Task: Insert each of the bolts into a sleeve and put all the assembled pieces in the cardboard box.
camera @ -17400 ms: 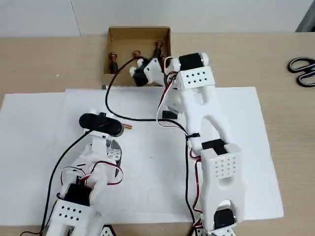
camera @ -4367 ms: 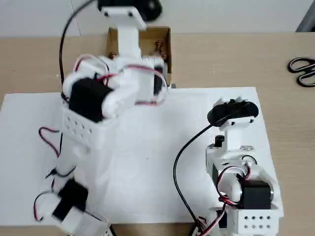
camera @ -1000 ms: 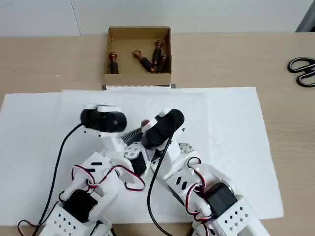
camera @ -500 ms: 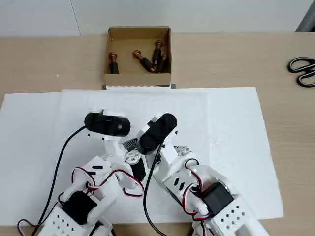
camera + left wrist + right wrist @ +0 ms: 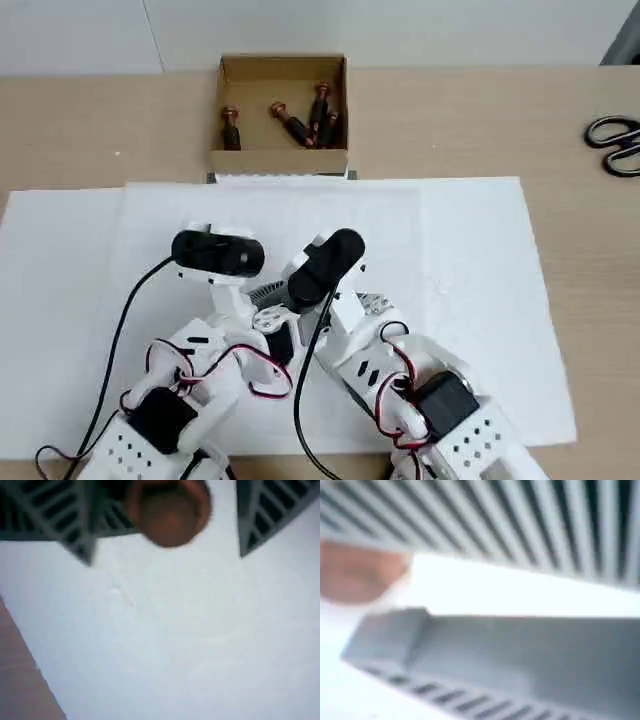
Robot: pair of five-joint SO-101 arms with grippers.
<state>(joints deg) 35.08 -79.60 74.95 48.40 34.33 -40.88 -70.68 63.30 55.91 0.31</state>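
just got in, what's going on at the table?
The left pincer and right pincer are close together, low over the middle of the white paper. A copper-coloured piece sits at the left pincer; whether either one grips it is unclear. Four assembled pieces lie in the cardboard box.

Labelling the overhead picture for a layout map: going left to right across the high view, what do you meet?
left arm → right arm → scissors. The cardboard box overlaps both arms across the picture, so it is left out.
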